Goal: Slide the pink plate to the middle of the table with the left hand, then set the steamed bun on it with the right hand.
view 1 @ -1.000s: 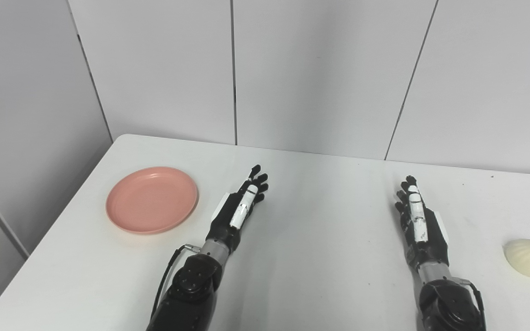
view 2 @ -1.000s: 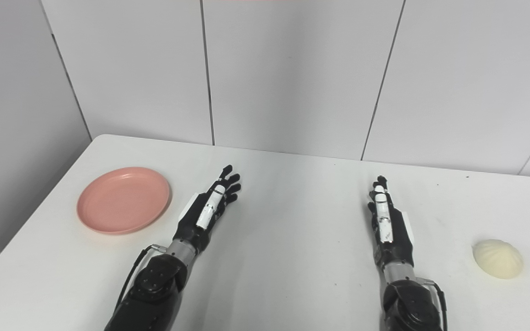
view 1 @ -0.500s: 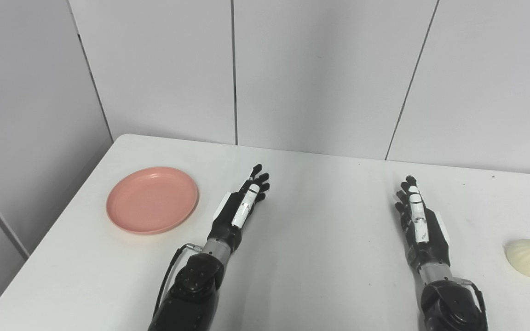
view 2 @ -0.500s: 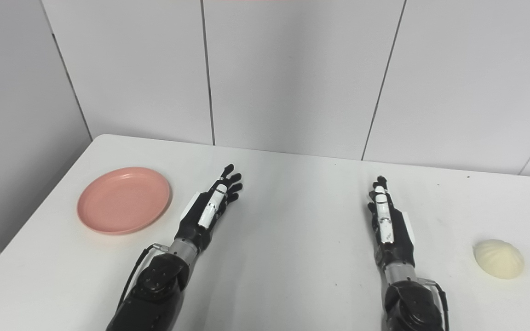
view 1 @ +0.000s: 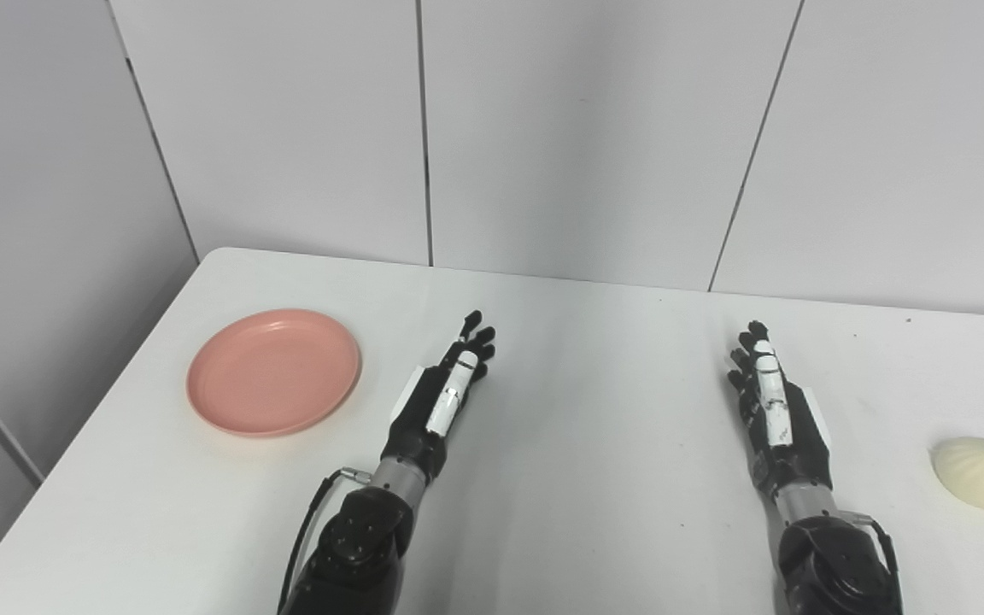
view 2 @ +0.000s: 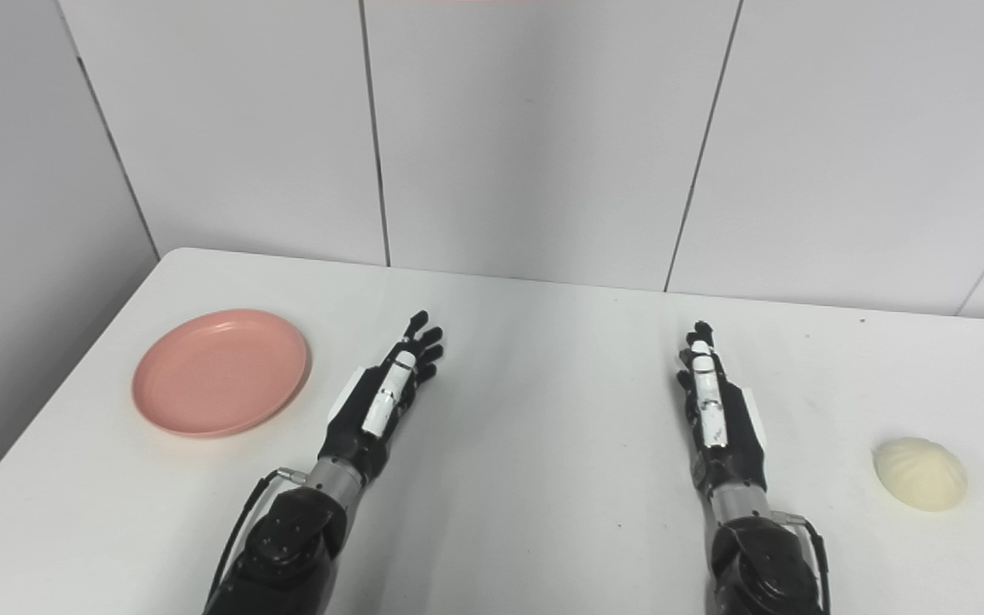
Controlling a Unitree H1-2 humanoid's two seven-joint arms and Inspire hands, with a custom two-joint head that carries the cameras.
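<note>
While both lie flat, left hand (view 1: pixel 445 389) empty beside pink plate (view 1: pixel 273 372), right hand (view 1: pixel 772 401) empty, steamed bun (view 1: pixel 979 472) apart.

One plate (view 1: pixel 273 372) lies near the table's (view 1: pixel 594 478) left edge. One bun (view 1: pixel 979 472) lies near its right edge. Two hands are over it: one left hand (view 1: pixel 445 397), one right hand (view 1: pixel 772 408).

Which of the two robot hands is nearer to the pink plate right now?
The left robot hand, the one just right of the pink plate on the table's left side. The right robot hand lies well across the table, nearer the steamed bun.
</note>
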